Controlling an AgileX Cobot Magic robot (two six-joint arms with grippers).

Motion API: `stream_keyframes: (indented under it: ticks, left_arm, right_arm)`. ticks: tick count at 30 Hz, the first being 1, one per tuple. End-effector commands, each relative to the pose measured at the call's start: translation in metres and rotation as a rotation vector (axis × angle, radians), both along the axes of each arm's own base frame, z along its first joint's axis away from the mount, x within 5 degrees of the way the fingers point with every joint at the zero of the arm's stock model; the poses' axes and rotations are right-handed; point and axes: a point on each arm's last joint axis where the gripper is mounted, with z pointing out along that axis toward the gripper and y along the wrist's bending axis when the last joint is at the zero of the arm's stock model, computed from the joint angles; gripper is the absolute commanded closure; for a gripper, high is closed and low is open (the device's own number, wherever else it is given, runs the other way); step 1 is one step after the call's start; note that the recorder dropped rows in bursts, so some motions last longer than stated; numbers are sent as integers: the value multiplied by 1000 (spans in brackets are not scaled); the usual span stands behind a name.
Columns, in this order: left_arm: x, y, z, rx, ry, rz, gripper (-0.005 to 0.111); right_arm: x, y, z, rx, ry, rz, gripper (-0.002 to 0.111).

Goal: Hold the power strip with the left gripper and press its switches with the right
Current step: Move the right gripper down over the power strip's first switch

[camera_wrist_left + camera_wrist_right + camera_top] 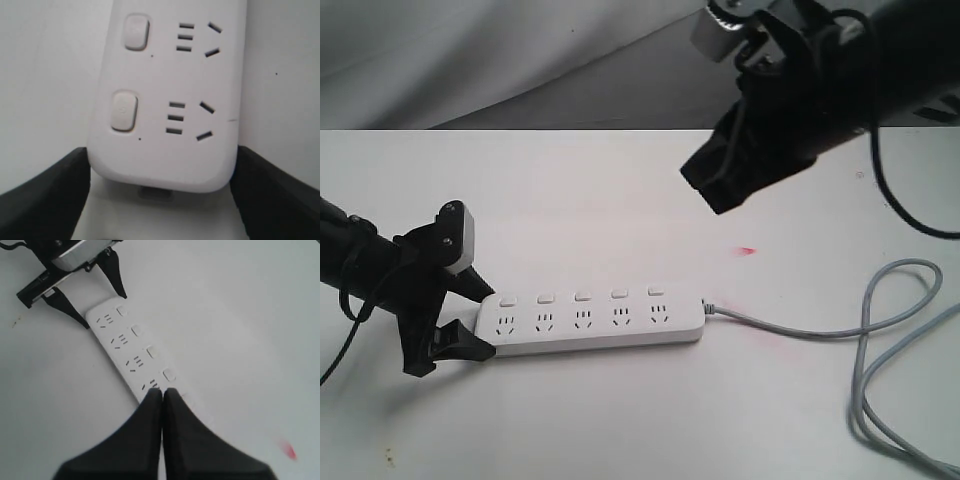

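Note:
The white power strip (590, 322) lies flat on the white table. Its five switches (582, 296) run in a row along the far side, one above each socket. My left gripper (490, 321) is shut on the power strip's left end. In the left wrist view both black fingers (45, 200) press the sides of the power strip (165, 150), and two switches (123, 110) show. My right gripper (718, 188) hangs well above the table, shut and holding nothing. In the right wrist view its closed tips (162, 392) hover over the strip (120, 342) near the fourth switch (169, 374).
The thin grey cable (800, 330) leaves the strip's right end and loops along the table's right side. A small red spot (747, 250) marks the table behind the strip. A grey backdrop (520, 60) rises behind the table's far edge.

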Motion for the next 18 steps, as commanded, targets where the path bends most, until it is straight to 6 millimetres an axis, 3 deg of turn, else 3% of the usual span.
stream_keyframes:
  ticks: [1, 11, 18]
  left_arm:
    - [0, -1, 1, -14, 8, -9, 46]
    - [0, -1, 1, -14, 8, -9, 46]
    - [0, -1, 1, -14, 9, -8, 46]
  right_arm:
    - [25, 26, -5, -21, 15, 141, 108]
    - [62, 95, -52, -83, 9, 341, 108]
    - [67, 127, -103, -128, 39, 440, 108]
